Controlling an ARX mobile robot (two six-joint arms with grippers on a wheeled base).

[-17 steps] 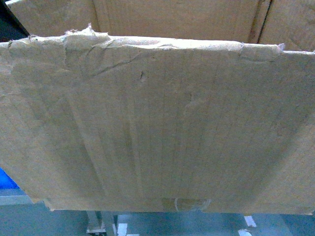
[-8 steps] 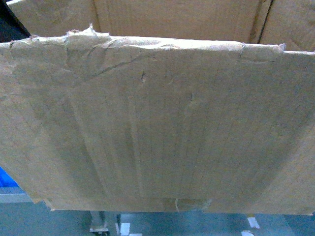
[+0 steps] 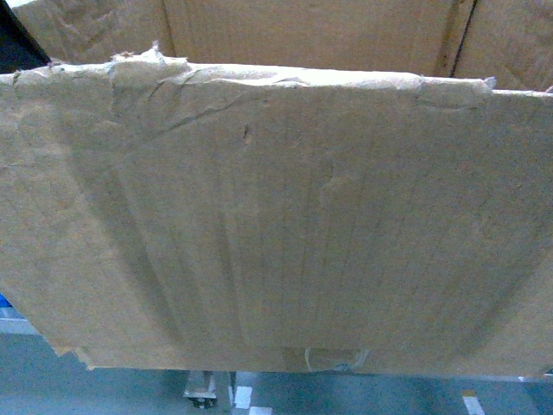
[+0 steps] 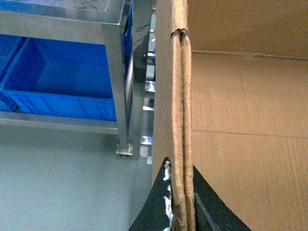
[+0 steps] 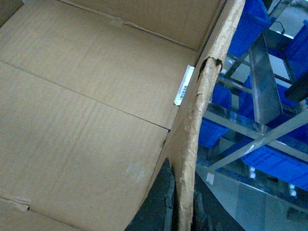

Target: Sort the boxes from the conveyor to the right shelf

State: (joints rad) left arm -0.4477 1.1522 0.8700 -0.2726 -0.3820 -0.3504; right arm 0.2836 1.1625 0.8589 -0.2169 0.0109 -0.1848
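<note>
- Both grippers, left gripper (image 4: 179, 211) and right gripper (image 5: 183, 207), are pinched on opposite ragged walls of the box (image 3: 276, 216).
- Torn cardboard could rip or slip, dropping it before the right shelf (image 5: 262, 96).

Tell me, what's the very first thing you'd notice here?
A big brown cardboard box fills nearly the whole head view, its top edge ragged and torn. Each end effector pinches a side wall: the left end effector on one, the right end effector on the other. Blue bins sit on shiny metal racks beyond.
</note>
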